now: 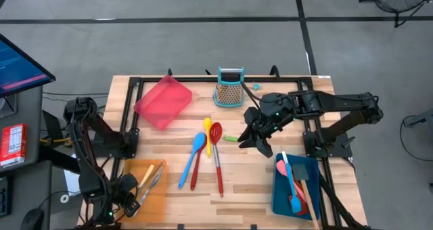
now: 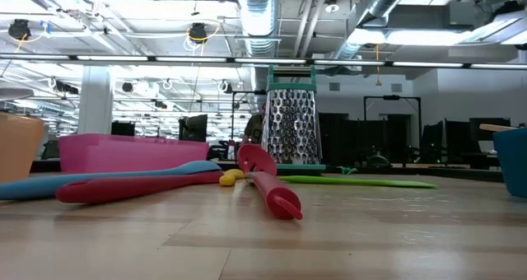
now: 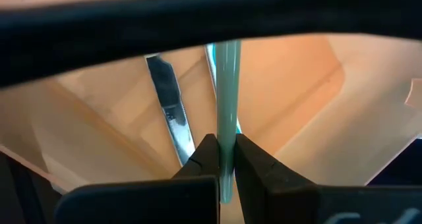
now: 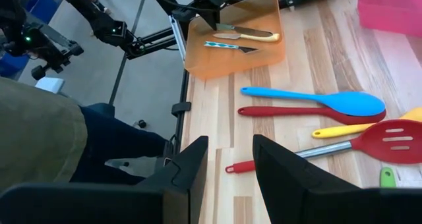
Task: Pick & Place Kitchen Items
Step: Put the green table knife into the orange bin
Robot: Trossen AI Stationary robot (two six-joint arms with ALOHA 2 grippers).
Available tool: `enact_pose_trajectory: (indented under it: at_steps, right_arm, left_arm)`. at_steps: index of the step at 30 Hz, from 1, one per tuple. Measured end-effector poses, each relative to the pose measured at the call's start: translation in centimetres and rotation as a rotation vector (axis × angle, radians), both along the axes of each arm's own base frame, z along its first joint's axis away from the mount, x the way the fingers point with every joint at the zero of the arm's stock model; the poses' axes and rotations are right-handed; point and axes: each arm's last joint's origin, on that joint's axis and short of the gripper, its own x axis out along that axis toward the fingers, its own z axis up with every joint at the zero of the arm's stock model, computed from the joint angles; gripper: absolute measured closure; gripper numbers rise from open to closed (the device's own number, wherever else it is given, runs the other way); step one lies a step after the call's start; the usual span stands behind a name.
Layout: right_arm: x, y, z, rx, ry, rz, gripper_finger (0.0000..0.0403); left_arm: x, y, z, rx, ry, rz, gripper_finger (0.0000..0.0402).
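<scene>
At the near left corner stands the orange tray [image 1: 145, 189] [image 4: 198, 59]. My left gripper [image 1: 133, 204] [image 3: 226, 157] is over it, shut on a slim pale-teal handle [image 3: 228, 99]. A silvery knife [image 3: 166, 112] and a cream-handled knife [image 4: 247, 31] lie in the tray. A blue spoon [image 1: 193, 157], a red spoon [image 1: 197, 168], a yellow spoon [image 1: 208, 134] and a red slotted spatula [image 1: 216, 155] lie flat mid-table. My right gripper [image 1: 254, 139] [image 4: 227, 161] hangs open above the table to their right, touching nothing. My left gripper pinches the teal handle near its end [image 3: 227, 145] between its two fingers [image 3: 206, 155]. The fingers point steeply down into the orange tray. The handle runs straight away from them, just above the tray floor. I cannot tell whether its other end rests on the floor.
A pink-red tray [image 1: 162, 101] and a teal-framed grater [image 1: 230, 88] stand at the far side. A green piece [image 1: 231, 138] lies near my right gripper. The blue tray [image 1: 301, 203] at the near right holds several utensils. A person [image 4: 39, 138] is beside the table's near edge.
</scene>
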Motion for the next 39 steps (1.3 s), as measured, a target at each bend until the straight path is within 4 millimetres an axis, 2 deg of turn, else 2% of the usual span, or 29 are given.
enact_pose_trajectory:
  at_steps: [6, 11, 17, 25, 39]
  right_arm:
    - [0.0, 0.1, 0.0, 0.0, 0.0, 0.002, 0.0285]
    - [0.0, 0.0, 0.0, 0.0, 0.0, 0.0, 0.0285]
    - [0.0, 0.0, 0.0, 0.0, 0.0, 0.0, 0.0285]
    - [0.0, 0.0, 0.0, 0.0, -0.001, 0.0, 0.0285]
    - [0.0, 0.0, 0.0, -0.002, -0.001, -0.003, 0.0285]
  left_arm:
    - [0.0, 0.0, 0.0, -0.001, 0.008, -0.003, 0.0399]
    - [0.3, -0.4, 1.8, 0.035, -0.077, 0.001, 0.0399]
    - [-0.1, -0.4, 1.5, 0.055, -0.055, -0.018, 0.04]
    - [-0.1, -1.1, 0.1, 0.089, 0.017, -0.025, 0.0399]
    - [2.4, -0.3, 0.4, 0.012, 0.165, 0.091, 0.0396]
